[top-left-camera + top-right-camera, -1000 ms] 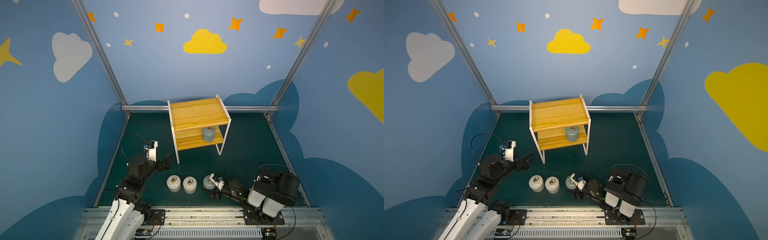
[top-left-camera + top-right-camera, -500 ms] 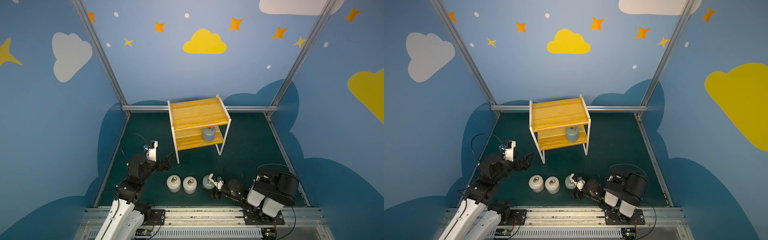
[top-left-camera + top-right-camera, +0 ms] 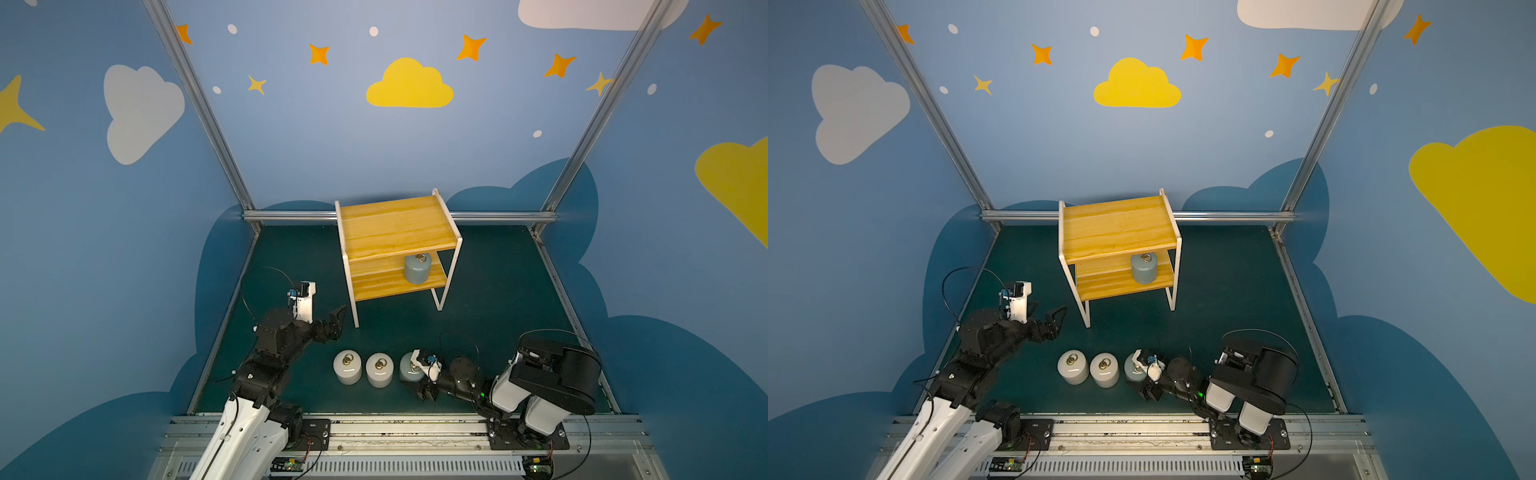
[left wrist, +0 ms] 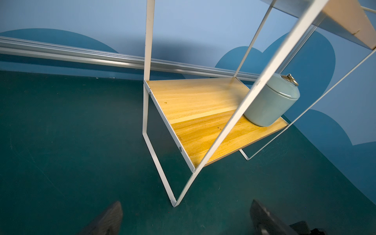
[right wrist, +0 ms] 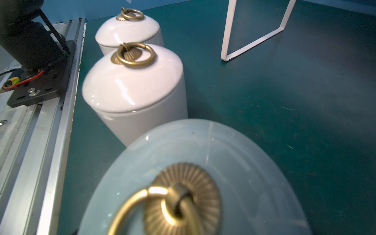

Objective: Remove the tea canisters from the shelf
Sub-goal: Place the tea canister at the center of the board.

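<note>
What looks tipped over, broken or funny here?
Nothing stands out. Two white canisters and one grey-blue canister stand upright in a row on the green mat, lids on. The last grey-blue canister stands upright on the lower board of the shelf. Nothing looks spilled or broken.

shelf (image 3: 397, 226): 1, two tiers
wooden boards in the shelf: 2, upper board (image 3: 1117, 228) and lower board (image 3: 1108, 286)
tea canisters, total: 4
white canisters: 2, both on the floor in front of the shelf, side by side; first white canister (image 3: 347, 368), second white canister (image 3: 379, 370)
grey-blue canisters: 2; shelf canister (image 3: 417, 269) on the lower board of the shelf, floor canister (image 3: 407, 372) in front of the shelf, just beside the second white canister
canisters on the shelf: 1
canisters off the shelf: 3, in one row
brass lid rings (image 5: 134, 65): 4, one per canister
robot arms: 2, left arm (image 3: 278, 336) and right arm (image 3: 552, 376), both in front of the shelf
</note>
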Tool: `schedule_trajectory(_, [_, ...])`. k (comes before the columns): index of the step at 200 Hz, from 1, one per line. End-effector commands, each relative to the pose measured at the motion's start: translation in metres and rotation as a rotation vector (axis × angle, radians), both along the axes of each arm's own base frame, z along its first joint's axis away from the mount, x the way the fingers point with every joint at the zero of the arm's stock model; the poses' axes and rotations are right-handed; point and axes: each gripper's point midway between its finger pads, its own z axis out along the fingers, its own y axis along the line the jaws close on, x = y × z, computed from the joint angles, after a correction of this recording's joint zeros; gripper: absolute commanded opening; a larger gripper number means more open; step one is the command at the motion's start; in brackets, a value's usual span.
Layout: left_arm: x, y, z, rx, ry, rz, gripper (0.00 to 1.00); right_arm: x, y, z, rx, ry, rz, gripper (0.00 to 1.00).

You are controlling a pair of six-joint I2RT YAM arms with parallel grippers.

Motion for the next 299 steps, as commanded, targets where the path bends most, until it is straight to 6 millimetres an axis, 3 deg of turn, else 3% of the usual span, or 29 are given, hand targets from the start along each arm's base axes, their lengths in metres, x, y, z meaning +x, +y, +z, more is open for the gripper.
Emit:
schedule_trajectory(1, [0.001, 0.0, 0.0, 0.001, -0.01, -0.004, 0.99, -0.002, 0.004, 0.004, 0.011, 0.0, 0.011, 0.84])
schedule_trajectory(119, [-0.002, -0.006, -0.004, -0.016, 0.005, -0.034, 0.99, 0.001, -0.015, 0.017, 0.011, -0.022, -0.041, 0.92])
schedule_trajectory(150, [-0.002, -0.009, -0.007, -0.02, 0.013, -0.044, 0.99, 0.003, -0.019, 0.03, 0.003, -0.03, -0.055, 0.92])
schedule_trajectory(209, [-0.003, -0.02, -0.01, -0.022, 0.025, -0.087, 0.99, 0.01, -0.05, 0.055, -0.056, -0.064, -0.137, 0.92])
schedule_trajectory(252, [-0.004, -0.047, -0.011, 0.004, 0.029, -0.169, 0.99, 0.013, -0.077, 0.077, -0.01, -0.054, -0.189, 0.92])
schedule_trajectory(299, [-0.007, -0.104, -0.008, 0.055, -0.007, -0.303, 0.99, 0.028, -0.09, 0.084, -0.023, -0.008, -0.253, 0.92])
